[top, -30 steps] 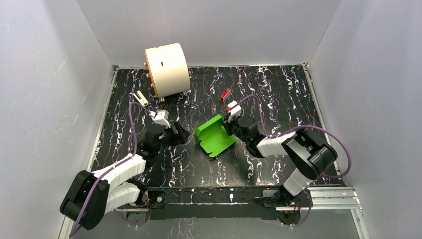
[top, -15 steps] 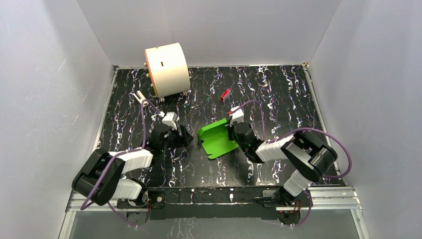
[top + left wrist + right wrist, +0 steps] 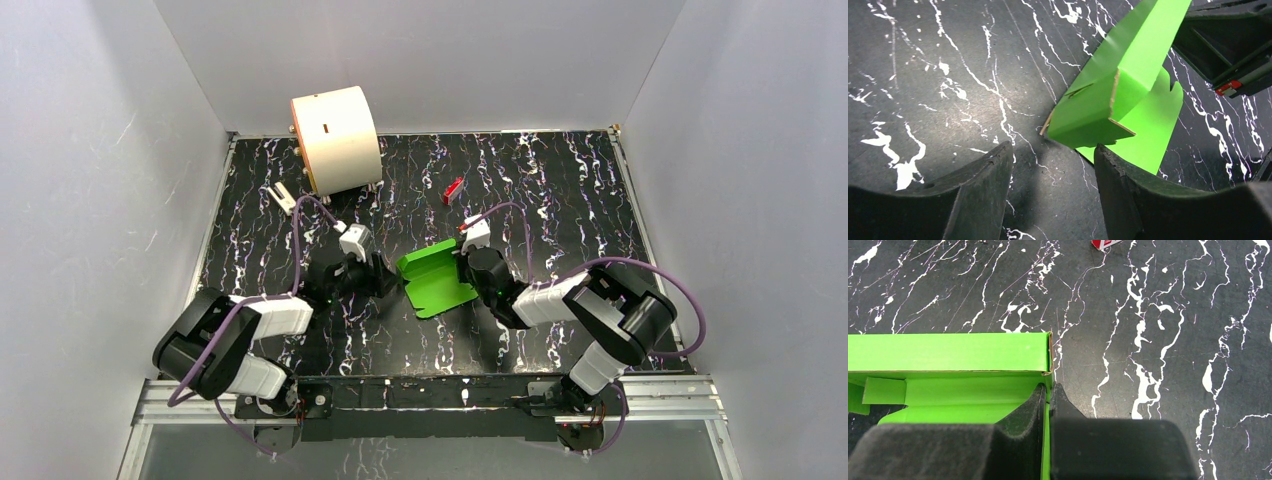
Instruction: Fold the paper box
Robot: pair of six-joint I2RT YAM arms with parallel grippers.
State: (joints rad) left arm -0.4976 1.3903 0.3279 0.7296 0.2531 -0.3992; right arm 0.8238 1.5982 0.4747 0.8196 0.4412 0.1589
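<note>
1. Roughly at the middle of the black marbled table (image 3: 560,190) lies the paper box (image 3: 437,280), bright green and only part-formed; one flat panel rests on the surface, and a wall stands up along its far side.
2. Seen from the left wrist, the raised wall ends in a folded corner with a bare card edge showing; a flat flap with a notched rim lies on the table past that corner.
3. Low at the box's left end sits the left gripper (image 3: 383,278); its jaws stand apart, with bare table between the two dark fingers (image 3: 973,200); the green corner lies just ahead of the gap, and neither finger touches it as far as the wrist view shows.
4. At the box's right end sits the right gripper (image 3: 463,268), pinched together on a thin green wall; from its own wrist camera the card runs straight down between the two black pads (image 3: 1028,410), which press it from both sides; the folded top edge of the box stretches away to the left of the grip.
5. Near the far left corner of the table sits a large cream cylinder (image 3: 335,138), well apart from the box and from both arms.
6. Beyond the box, toward the far edge, lies a small red block (image 3: 453,189), apart from both grippers; a corner of it shows at the top rim of the right wrist view.
7. Between the cylinder and the left arm lies a small white piece (image 3: 282,197), too small to tell what it is.
</note>
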